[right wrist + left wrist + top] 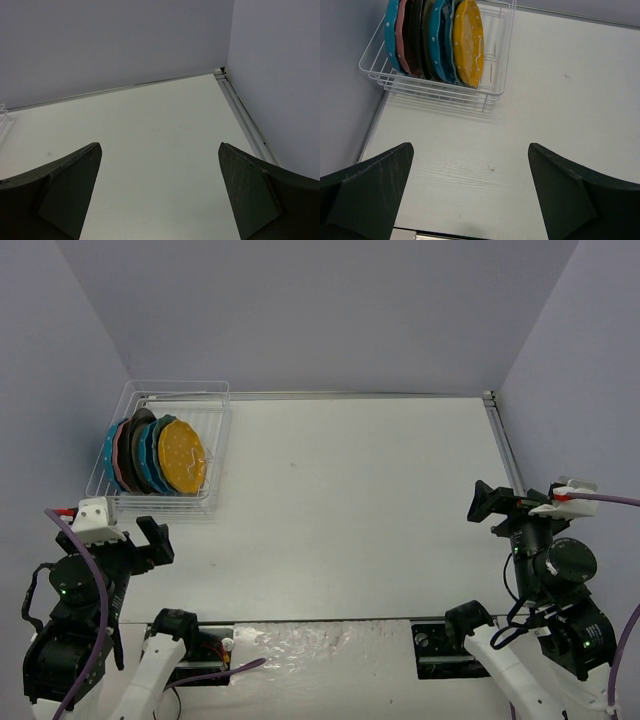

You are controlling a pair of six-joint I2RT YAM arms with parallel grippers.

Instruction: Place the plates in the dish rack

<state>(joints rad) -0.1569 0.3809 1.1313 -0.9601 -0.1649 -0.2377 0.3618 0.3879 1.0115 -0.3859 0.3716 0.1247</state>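
Observation:
The dish rack [215, 400] stands at the far left of the table, with several plates on edge in its near half. The yellow dotted plate [181, 458] is rightmost, then blue, dark and pink plates to its left. The left wrist view shows the rack [492, 97] and the yellow plate [468, 42] too. My left gripper [155, 542] is open and empty, in front of the rack, apart from it. My right gripper [487, 502] is open and empty at the right side of the table.
A metal rail [505, 450] runs along the table's right edge by the wall. The back wall meets the table behind the rack. Both arm bases sit at the near edge.

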